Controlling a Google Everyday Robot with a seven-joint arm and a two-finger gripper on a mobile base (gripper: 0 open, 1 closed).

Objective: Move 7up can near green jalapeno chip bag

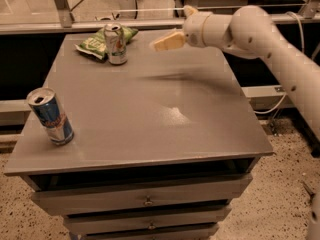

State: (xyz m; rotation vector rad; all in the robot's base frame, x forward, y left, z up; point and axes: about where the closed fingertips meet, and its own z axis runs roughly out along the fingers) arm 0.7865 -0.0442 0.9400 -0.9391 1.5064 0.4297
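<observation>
Camera view shows the 7up can [116, 44] standing upright on the grey table [150, 134]. The green jalapeno chip bag [92, 45] lies flat just behind and to the left of the can, the two touching or very nearly so. Judged from that, the placing looks done and the step in hand is getting the arm clear. Done well, that means taking the gripper [167, 40] up and off to the right of the can, never sweeping across it, since a slim upright can tips at a light knock. The gripper hangs in the air well to the right of the can, touching nothing and carrying nothing; it is wide open. A blue-and-silver can [50, 116] stands well in front of the 7up can, out of the arm's way
</observation>
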